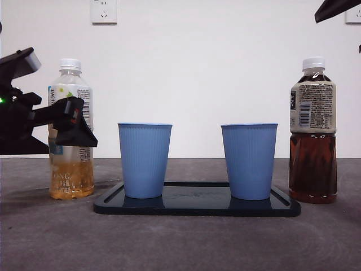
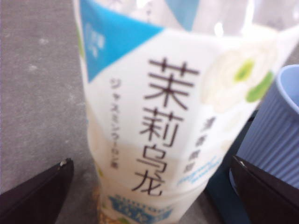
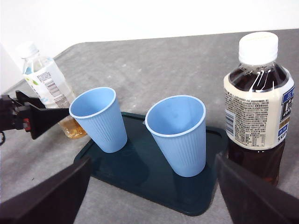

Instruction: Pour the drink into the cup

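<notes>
Between the wide-spread jaws of the left tool (image 2: 149, 186) stands the jasmine tea bottle (image 2: 163, 116), not yet gripped: light, about a third full, thin-walled, likely slick; grip its labelled middle. Beyond it, the blue cup (image 2: 280, 135) waits on the tray (image 1: 197, 206).

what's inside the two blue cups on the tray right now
Both blue cups stand upright on the dark tray. From the right wrist view, only bare blue inner walls show, no liquid. The very bottoms are hidden behind the near walls.
</notes>
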### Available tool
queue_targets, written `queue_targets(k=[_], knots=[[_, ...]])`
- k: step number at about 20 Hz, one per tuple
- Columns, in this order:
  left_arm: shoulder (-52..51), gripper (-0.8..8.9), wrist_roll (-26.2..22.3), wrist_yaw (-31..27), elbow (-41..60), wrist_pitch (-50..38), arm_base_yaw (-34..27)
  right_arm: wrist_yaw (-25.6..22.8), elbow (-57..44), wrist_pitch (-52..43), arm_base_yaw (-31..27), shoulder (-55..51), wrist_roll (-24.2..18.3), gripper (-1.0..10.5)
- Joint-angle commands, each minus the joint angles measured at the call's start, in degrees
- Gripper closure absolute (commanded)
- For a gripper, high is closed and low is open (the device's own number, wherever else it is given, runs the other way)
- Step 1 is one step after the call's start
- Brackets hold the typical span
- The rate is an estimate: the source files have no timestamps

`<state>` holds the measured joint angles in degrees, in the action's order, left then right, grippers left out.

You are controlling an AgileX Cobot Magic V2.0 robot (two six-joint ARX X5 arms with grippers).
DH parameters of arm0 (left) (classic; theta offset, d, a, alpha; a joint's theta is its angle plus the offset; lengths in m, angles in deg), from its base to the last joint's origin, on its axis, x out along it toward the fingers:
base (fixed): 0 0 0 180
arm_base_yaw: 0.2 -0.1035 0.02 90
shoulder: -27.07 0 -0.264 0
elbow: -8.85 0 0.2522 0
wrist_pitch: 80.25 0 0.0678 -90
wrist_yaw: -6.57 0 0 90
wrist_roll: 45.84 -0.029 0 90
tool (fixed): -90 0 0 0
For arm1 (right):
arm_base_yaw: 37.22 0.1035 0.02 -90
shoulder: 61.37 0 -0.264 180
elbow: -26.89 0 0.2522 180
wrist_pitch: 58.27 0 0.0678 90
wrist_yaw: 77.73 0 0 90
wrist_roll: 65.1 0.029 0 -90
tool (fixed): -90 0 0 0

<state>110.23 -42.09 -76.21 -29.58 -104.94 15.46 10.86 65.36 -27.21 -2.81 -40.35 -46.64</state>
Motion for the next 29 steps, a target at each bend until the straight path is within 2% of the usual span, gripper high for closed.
queue_targets(k=[1,4,11,18,24,29], knots=[[2.4,2.53,-0.7,-0.2,0.0,-2.5,0.2,0.1,0.5,-0.3,0.4,-0.3,0.6,5.2],[3.8,2.74,-0.7,-0.4,0.0,-3.8,0.2,0.1,0.5,-0.1,0.4,-0.3,0.6,5.2],[4.9,5.02,-0.7,-1.3,0.0,-5.2,0.1,0.1,0.5,0.0,0.4,-0.3,0.6,5.2],[4.8,6.06,-0.7,-1.3,0.0,-7.3,0.1,0.1,0.5,0.4,0.4,-0.3,0.3,5.2],[3.2,6.09,-3.8,-1.3,0.0,-5.6,0.1,0.0,0.5,1.0,0.4,-0.3,0.1,5.2],[-2.4,6.36,-8.2,-2.6,-0.4,-0.5,0.1,0.0,0.5,1.0,0.4,-0.3,-0.9,5.2]])
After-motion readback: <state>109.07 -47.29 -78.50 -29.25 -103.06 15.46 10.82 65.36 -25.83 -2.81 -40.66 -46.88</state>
